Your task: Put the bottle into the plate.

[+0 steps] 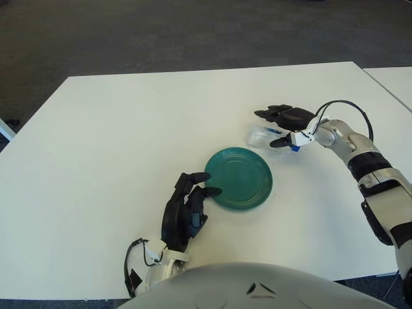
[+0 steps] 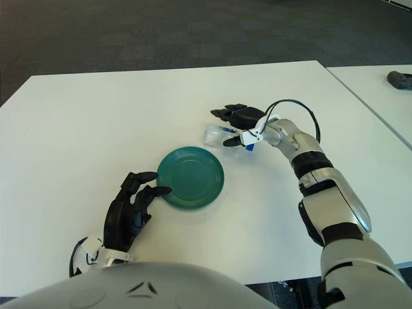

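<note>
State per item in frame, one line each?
bottle: lying on its side on the table, beyond the plate, not in it.
plate: flat on the table, nothing in it.
right hand: over the bottle's cap end, fingers spread, no grip yet.
left hand: at the plate's left edge, fingers relaxed, holding nothing.
</note>
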`<state>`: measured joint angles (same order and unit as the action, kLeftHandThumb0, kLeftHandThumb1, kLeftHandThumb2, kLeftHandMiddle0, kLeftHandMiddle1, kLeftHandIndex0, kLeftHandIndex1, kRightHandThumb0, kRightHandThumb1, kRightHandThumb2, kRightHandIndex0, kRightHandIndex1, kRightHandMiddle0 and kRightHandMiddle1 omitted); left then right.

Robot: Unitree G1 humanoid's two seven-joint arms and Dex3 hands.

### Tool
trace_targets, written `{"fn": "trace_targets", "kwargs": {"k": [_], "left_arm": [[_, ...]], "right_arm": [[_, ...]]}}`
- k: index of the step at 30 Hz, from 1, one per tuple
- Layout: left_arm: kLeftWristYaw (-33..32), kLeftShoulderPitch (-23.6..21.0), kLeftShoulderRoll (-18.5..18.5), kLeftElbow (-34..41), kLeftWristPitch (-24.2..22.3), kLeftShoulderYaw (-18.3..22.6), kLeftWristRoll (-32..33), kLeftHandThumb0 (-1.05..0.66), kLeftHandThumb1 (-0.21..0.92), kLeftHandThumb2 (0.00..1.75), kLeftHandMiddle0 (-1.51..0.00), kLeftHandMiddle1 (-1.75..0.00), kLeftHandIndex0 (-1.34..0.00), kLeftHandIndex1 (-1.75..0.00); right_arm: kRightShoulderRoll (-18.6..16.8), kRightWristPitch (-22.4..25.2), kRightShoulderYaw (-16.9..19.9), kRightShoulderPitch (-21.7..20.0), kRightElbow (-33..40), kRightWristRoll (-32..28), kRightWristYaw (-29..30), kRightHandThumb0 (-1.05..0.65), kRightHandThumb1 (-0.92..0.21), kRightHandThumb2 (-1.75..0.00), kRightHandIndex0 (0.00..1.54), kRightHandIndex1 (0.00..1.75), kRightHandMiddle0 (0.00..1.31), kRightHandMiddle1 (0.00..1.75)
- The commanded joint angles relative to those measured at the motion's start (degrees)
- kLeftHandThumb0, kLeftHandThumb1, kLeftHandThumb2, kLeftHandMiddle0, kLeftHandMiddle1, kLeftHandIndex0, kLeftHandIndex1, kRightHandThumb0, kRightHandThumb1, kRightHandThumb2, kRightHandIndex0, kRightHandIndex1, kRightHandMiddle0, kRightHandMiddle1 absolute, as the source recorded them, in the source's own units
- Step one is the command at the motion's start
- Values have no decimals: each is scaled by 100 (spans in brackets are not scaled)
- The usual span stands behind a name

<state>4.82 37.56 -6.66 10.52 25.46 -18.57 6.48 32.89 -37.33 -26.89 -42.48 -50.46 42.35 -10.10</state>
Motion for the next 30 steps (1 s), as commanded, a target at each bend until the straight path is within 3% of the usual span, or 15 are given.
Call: {"fn": "trace_targets", "kwargs": {"k": [1, 14, 30], "left_arm": [[-113, 87, -139, 75, 31, -239, -81, -86, 92, 71, -69, -110, -42, -126], [-314, 76, -77, 61, 81, -449, -174, -85, 92, 70, -70, -114, -42, -128], [-381, 115, 71, 193, 2, -562, -63, -83, 92, 72, -71, -116, -44, -128]], "right_arm": [[-89, -3, -125, -196, -155, 122, 166, -105, -92, -67, 0, 0, 0, 0], [-200, -43, -321, -294, -220, 186, 311, -105, -92, -68, 0, 0, 0, 0], [-141, -120, -258, -95, 109, 69, 401, -105, -92, -73, 6, 2, 4, 3]]}}
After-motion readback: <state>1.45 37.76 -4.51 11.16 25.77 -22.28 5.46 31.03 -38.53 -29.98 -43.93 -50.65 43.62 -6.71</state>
